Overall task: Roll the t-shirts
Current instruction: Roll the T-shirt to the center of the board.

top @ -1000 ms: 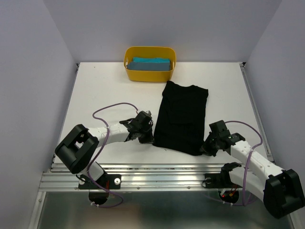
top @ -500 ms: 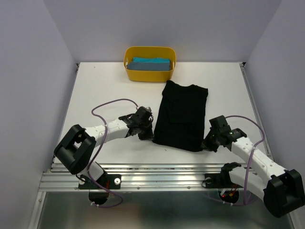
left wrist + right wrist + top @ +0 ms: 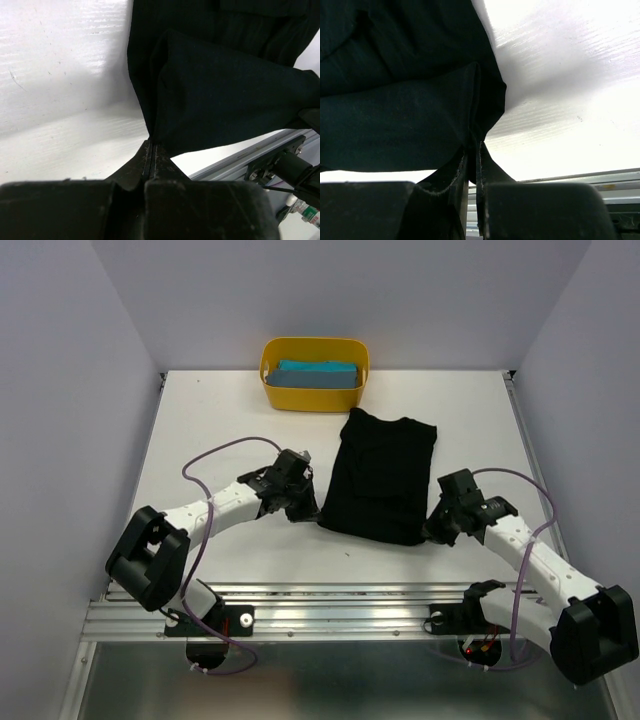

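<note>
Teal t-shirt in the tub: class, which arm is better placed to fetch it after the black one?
Probably left. The tub with the teal t-shirt stands far, left of centre, nearer the left tool than the right tool. Both pinch near corners of the black t-shirt.

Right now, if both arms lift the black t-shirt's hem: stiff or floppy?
Likely floppy: the black t-shirt drapes in folds from the left gripper and right gripper. Probably light; only small pinches hold its hem. Cloth might slip.
</note>
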